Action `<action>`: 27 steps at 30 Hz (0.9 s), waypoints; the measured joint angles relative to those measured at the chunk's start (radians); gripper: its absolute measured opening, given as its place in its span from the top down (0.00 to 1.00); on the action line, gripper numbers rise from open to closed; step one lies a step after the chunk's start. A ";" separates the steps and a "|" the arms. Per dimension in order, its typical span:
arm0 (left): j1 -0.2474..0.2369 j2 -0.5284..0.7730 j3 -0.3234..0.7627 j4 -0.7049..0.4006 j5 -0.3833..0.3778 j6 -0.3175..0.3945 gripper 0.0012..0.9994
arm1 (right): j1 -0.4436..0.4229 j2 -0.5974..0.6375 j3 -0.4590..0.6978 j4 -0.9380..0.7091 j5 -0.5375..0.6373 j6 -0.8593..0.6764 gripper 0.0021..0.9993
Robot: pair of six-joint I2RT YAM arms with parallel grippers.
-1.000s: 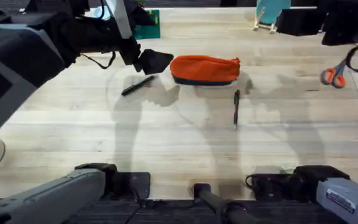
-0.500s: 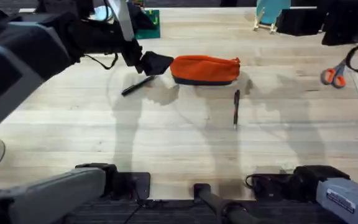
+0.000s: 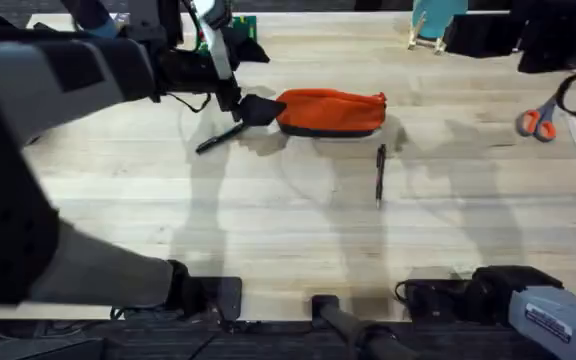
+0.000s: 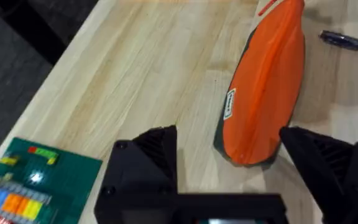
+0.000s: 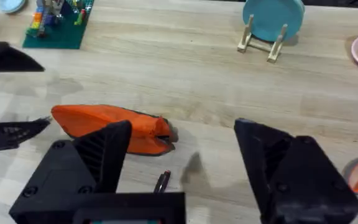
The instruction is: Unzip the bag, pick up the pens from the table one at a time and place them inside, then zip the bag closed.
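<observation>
From overhead, the bag (image 3: 330,112) lies lengthwise on the table (image 3: 288,230) in its far middle part, orange with a dark strip along its near edge, and it looks closed as far as I can tell. One pen (image 3: 221,138) lies slanted just beside the bag's left end, and the other pen (image 3: 379,175) lies nearly straight toward the camera, a little in front of the bag's right end. The left gripper (image 3: 253,109) reaches in from the left, its dark tip touching or almost touching the bag's left end. In the left wrist view, the two black fingers (image 4: 157,146) stand wide apart, with the end of the bag between them and not yet pinched; a pen lies to the right of the bag's far part and a green board of coloured bricks (image 4: 27,186) sits off to one side. In the right wrist view, the right gripper (image 5: 185,168) hangs above the table with its fingers spread wide and nothing held; the bag shows below it, with the tip of a pen near the gripper and the left arm's dark finger tips at the bag's other end. By my judgement the task is at its start: the zipper seems untouched, both pens are on the table, and unzipping, loading and zipping all remain
</observation>
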 joint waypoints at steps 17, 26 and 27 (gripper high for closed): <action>-0.005 0.198 0.000 0.129 0.099 0.001 0.01 | 0.000 0.000 0.000 0.000 0.000 0.000 0.00; -0.029 0.206 0.000 0.129 0.100 0.001 0.01 | 0.000 0.000 0.000 0.000 0.000 0.000 0.00; -0.029 0.206 0.000 0.129 0.100 0.001 0.01 | 0.000 0.000 0.000 0.000 0.000 0.000 0.00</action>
